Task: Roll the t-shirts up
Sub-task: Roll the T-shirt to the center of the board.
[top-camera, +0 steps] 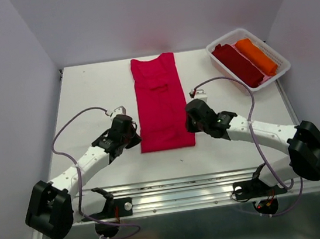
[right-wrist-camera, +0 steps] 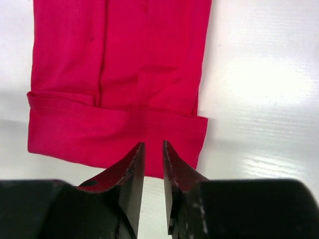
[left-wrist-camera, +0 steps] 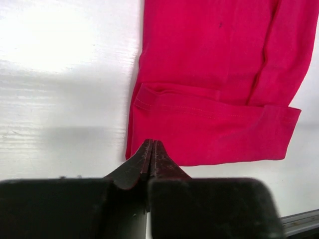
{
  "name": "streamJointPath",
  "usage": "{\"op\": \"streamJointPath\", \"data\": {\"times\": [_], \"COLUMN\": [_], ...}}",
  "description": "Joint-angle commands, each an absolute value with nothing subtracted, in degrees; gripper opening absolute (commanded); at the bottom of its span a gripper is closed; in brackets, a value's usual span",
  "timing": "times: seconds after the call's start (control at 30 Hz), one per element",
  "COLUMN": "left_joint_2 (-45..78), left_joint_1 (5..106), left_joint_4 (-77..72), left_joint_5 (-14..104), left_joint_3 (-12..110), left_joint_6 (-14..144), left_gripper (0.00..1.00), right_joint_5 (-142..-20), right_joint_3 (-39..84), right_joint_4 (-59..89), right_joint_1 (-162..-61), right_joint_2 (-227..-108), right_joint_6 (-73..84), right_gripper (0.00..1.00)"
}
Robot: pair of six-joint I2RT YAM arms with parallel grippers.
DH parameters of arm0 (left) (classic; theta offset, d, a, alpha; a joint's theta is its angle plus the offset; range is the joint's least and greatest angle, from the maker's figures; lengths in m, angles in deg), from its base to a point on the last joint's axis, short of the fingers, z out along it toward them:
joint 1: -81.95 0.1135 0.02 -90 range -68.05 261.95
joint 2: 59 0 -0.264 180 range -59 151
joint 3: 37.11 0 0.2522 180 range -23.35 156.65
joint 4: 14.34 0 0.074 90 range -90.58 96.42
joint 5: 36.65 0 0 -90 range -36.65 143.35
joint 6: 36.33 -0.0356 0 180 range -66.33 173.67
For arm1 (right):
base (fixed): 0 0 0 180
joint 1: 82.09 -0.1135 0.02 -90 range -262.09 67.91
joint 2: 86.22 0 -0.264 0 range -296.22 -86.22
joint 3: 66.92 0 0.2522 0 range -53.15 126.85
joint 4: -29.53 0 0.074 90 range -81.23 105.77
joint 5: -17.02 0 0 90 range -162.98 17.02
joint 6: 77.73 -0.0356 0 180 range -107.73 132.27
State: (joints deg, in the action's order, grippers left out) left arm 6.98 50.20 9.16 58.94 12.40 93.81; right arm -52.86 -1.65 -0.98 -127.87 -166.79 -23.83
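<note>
The crimson-red t-shirt [top-camera: 159, 102] lies folded into a long narrow strip down the middle of the table, with its near hem turned up in one fold [left-wrist-camera: 214, 134] [right-wrist-camera: 114, 134]. My left gripper [top-camera: 135, 138] [left-wrist-camera: 151, 143] is shut and empty, its tips just over the shirt's near left corner. My right gripper [top-camera: 192, 127] [right-wrist-camera: 153, 145] is open by a narrow gap and empty, over the near hem close to the right corner. The dark maroon roll [top-camera: 238, 64] and the orange roll [top-camera: 256, 55] lie in the tray.
A white plastic tray [top-camera: 280, 72] stands at the back right corner of the white table [top-camera: 86, 99]. Grey walls close the table on the left, back and right. A metal rail [top-camera: 181, 193] runs along the near edge. Cables loop beside both arms.
</note>
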Motion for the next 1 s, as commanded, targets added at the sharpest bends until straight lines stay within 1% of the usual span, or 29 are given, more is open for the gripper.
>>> {"op": "streamJointPath", "data": {"times": [0.0, 0.03, 0.07, 0.1, 0.13, 0.17, 0.23, 0.3, 0.33, 0.4, 0.43, 0.47, 0.57, 0.73, 0.8, 0.83, 0.9, 0.93, 0.97], "left_joint_2": [7.27, 7.71, 7.97, 7.98, 7.63, 7.02, 4.74, 3.59, 3.49, 4.02, 5.06, 5.51, 6.39, 7.80, 9.02, 9.12, 9.29, 9.29, 9.38], "left_joint_1": [50.57, 50.49, 50.48, 50.48, 50.57, 50.57, 50.57, 50.57, 50.57, 50.57, 50.57, 50.66, 50.66, 50.57, 50.57, 50.66, 50.66, 50.66, 50.66], "left_joint_4": [13.39, 13.39, 13.31, 12.87, 11.91, 11.12, 8.05, 6.20, 4.88, 3.91, 3.64, 3.55, 2.59, -0.14, -1.36, -1.81, -2.42, -2.60, -2.95], "left_joint_5": [59.42, 58.98, 58.37, 57.84, 57.49, 56.09, 54.42, 52.57, 51.52, 51.07, 51.24, 51.42, 51.68, 51.33, 50.63, 50.63, 50.98, 51.15, 51.24], "left_joint_3": [13.30, 12.95, 11.82, 11.11, 10.41, 8.66, 6.63, 4.34, 3.46, 3.02, 2.93, 2.84, 2.23, 0.82, 0.64, 0.47, -0.06, -0.23, -0.41], "left_joint_6": [96.82, 97.53, 98.75, 99.28, 99.72, 100.69, 101.65, 102.63, 103.59, 104.03, 104.21, 104.30, 104.47, 104.91, 105.09, 105.18, 105.44, 105.70, 105.71], "left_gripper": [0.12, 0.20, 0.41, 0.53, 0.61, 0.76, 0.82, 0.82, 0.75, 0.69, 0.63, 0.61, 0.60, 0.53, 0.47, 0.45, 0.42, 0.39, 0.31], "right_joint_5": [-53.55, -54.26, -56.00, -56.54, -57.07, -57.95, -58.13, -58.39, -59.00, -60.06, -60.76, -61.12, -61.29, -62.35, -63.05, -63.23, -62.79, -62.53, -62.35], "right_joint_3": [-5.42, -7.61, -8.67, -9.46, -11.47, -12.36, -13.60, -14.66, -15.09, -15.97, -16.85, -16.86, -18.26, -18.53, -18.61, -18.96, -19.23, -19.14, -19.05], "right_joint_4": [-3.13, -3.12, -3.04, -2.78, -2.08, -1.03, -0.75, -0.75, -0.75, 0.82, 1.44, 2.14, 4.69, 7.33, 8.38, 8.74, 9.35, 9.27, 9.35], "right_joint_1": [-127.62, -127.01, -127.01, -127.01, -127.01, -127.01, -127.01, -127.01, -127.01, -127.01, -127.01, -127.01, -127.01, -127.01, -127.01, -127.01, -127.01, -127.01, -127.01], "right_joint_2": [-164.18, -164.52, -164.70, -164.70, -163.40, -162.34, -160.41, -159.26, -159.34, -159.87, -160.22, -160.22, -160.66, -162.93, -163.73, -164.00, -164.44, -164.70, -165.31], "right_joint_6": [-28.42, -30.78, -31.84, -32.64, -33.86, -34.40, -35.19, -36.33, -36.95, -37.48, -38.09, -38.35, -38.80, -38.45, -38.53, -38.71, -38.71, -38.80, -38.71], "right_gripper": [0.27, 0.29, 0.30, 0.30, 0.34, 0.37, 0.45, 0.48, 0.50, 0.50, 0.50, 0.50, 0.49, 0.45, 0.44, 0.42, 0.39, 0.37, 0.36]}}
